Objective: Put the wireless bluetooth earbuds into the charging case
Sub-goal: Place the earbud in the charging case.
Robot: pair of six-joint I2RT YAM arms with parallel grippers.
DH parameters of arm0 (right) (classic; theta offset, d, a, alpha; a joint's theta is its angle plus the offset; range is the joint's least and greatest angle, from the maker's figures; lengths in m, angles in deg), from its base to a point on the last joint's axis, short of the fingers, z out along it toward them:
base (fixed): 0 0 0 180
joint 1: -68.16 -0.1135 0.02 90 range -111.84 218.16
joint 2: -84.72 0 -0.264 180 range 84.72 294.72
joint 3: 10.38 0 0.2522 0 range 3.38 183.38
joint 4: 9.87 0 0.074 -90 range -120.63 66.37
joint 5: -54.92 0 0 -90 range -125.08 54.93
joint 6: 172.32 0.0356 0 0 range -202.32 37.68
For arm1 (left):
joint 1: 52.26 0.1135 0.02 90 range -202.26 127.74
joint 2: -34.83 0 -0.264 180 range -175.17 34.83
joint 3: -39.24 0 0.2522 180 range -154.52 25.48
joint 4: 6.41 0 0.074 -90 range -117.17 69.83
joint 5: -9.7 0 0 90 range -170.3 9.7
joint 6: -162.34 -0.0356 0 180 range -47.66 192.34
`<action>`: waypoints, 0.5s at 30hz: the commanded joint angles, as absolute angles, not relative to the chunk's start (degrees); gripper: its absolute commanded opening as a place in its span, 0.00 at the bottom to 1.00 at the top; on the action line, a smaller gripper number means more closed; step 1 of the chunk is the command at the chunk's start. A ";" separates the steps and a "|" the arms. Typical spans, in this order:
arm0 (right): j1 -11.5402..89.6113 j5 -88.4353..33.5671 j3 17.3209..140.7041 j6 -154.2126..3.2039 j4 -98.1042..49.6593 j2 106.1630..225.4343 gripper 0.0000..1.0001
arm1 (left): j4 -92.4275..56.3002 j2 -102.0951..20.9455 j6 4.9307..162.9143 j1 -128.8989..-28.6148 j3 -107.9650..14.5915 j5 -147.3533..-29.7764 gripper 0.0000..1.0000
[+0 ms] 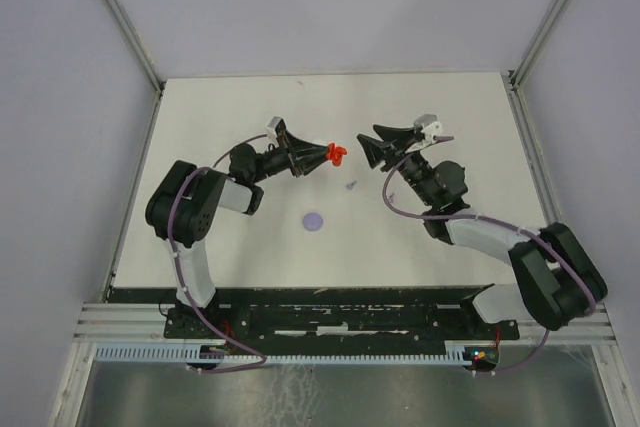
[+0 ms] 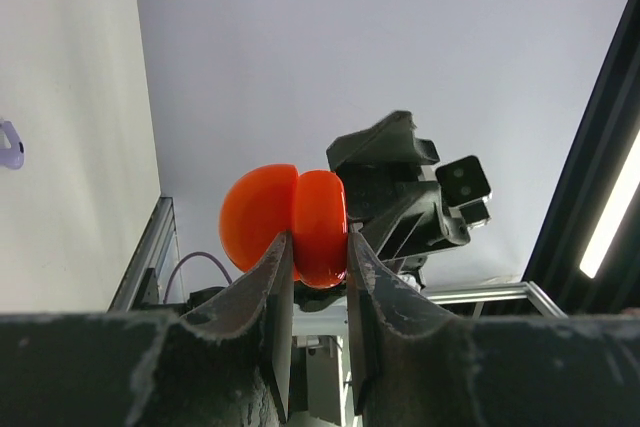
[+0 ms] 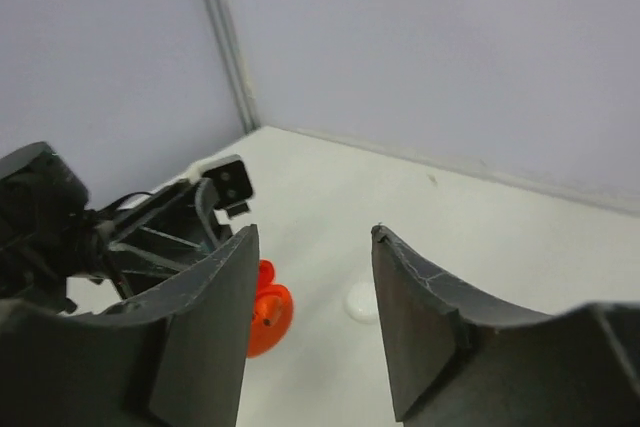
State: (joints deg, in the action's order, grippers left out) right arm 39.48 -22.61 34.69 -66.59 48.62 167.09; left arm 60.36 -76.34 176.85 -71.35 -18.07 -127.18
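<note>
White surface (image 1: 250, 247) lies under both hands: left hand (image 1: 322, 155) clamps the red case (image 1: 336, 154); right hand (image 1: 368, 150), jaws apart and empty, should pinch the earbud (image 1: 351, 185) near its fingertips squarely.

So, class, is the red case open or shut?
Open: the red case shows two halves spread apart, one clamped in the left gripper.
</note>
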 commanded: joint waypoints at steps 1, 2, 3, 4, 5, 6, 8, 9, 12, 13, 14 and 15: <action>39.68 -39.88 43.90 -65.38 6.51 156.12 0.64 | 56.19 -71.40 170.20 -70.93 -18.73 -126.88 0.03; 39.67 -41.64 48.70 -66.12 -5.70 156.14 0.70 | 54.25 -70.75 167.72 -70.89 -18.79 -126.62 0.03; 39.61 -42.56 54.12 -67.21 -15.51 156.86 0.75 | 51.55 -70.06 166.07 -70.87 -18.93 -126.27 0.03; 39.61 -42.48 56.58 -67.96 -21.35 157.84 0.79 | 49.38 -69.41 164.05 -70.89 -19.13 -125.87 0.03; 39.68 -42.41 57.77 -68.50 -25.11 158.52 0.83 | 47.40 -68.59 162.47 -70.90 -19.42 -125.48 0.03; 39.64 -42.31 58.22 -68.33 -27.16 159.18 0.87 | 45.30 -67.98 161.03 -70.87 -19.69 -125.10 0.03; 39.65 -41.79 58.90 -67.64 -30.26 160.27 0.95 | 42.03 -67.07 158.72 -70.98 -20.47 -124.50 0.03; 39.65 -41.64 59.54 -67.09 -31.22 161.13 0.97 | 40.95 -66.70 157.97 -71.02 -20.75 -124.18 0.03; 39.49 -41.09 61.15 -65.89 -35.63 163.73 1.00 | 38.25 -65.86 156.03 -71.29 -21.38 -123.28 0.03; 39.36 -40.94 61.54 -65.76 -36.50 164.76 1.00 | 37.11 -65.61 155.15 -71.47 -21.63 -122.96 0.03; 39.16 -40.68 61.71 -65.70 -36.77 165.43 1.00 | 35.91 -65.50 154.41 -71.67 -21.96 -122.63 0.03; 38.98 -40.32 61.83 -65.65 -36.87 166.11 1.00 | 35.05 -65.38 153.81 -71.91 -22.24 -122.32 0.03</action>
State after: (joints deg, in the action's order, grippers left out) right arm 39.52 -39.85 59.26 -66.68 -27.73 163.70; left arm 40.04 -68.43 160.72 -71.26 -19.66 -124.31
